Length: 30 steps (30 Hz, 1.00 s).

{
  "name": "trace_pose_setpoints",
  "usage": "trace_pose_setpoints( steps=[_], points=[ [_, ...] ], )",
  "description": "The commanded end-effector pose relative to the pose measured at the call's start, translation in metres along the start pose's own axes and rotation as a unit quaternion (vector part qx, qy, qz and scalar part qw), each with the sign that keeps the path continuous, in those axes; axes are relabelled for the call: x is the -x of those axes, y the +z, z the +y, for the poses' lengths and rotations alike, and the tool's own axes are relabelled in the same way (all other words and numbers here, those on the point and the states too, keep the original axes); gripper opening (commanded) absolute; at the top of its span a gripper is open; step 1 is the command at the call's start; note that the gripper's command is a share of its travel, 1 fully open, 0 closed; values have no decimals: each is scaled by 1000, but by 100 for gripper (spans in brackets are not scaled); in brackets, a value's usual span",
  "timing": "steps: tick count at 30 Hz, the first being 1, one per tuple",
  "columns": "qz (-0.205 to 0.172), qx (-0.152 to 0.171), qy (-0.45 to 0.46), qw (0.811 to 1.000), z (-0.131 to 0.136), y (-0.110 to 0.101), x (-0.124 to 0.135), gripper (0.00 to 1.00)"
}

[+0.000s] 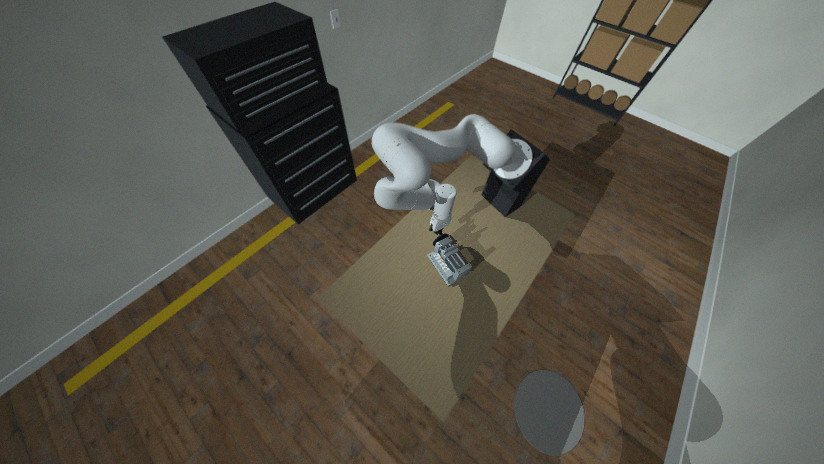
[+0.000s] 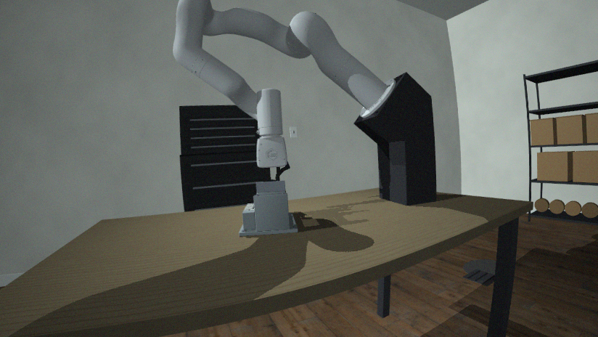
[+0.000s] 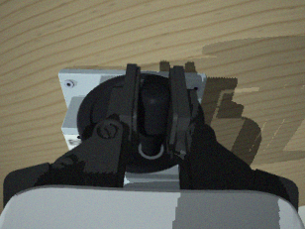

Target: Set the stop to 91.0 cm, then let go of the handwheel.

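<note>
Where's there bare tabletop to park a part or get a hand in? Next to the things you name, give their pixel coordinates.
Most room: the tabletop [image 1: 374,299] [image 2: 138,240] on the side of the handwheel device [image 1: 449,262] [image 2: 271,212] away from the black pedestal [image 1: 501,198] [image 2: 420,167], out to the table edges. A smaller patch lies between device and pedestal. Crowded: at the handwheel [image 3: 94,105], under the hand [image 3: 153,84].
</note>
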<state>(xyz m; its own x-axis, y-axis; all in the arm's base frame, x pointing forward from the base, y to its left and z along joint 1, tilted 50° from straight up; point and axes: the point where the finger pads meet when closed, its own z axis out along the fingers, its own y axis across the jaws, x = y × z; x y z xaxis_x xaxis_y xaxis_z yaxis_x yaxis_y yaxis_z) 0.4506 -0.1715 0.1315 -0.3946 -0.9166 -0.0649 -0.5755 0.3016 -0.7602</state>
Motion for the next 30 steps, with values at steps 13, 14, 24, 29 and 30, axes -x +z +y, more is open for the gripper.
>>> trace_pose_setpoints(
  steps=[13,14,24,29,30],
  points=[
    [0,-1,0,1000,18,12,0,6],
    [0,-1,0,1000,19,13,0,6],
    [0,-1,0,1000,24,22,0,6],
    [0,-1,0,1000,25,28,0,6],
    [0,-1,0,1000,26,30,0,6]
  ],
)
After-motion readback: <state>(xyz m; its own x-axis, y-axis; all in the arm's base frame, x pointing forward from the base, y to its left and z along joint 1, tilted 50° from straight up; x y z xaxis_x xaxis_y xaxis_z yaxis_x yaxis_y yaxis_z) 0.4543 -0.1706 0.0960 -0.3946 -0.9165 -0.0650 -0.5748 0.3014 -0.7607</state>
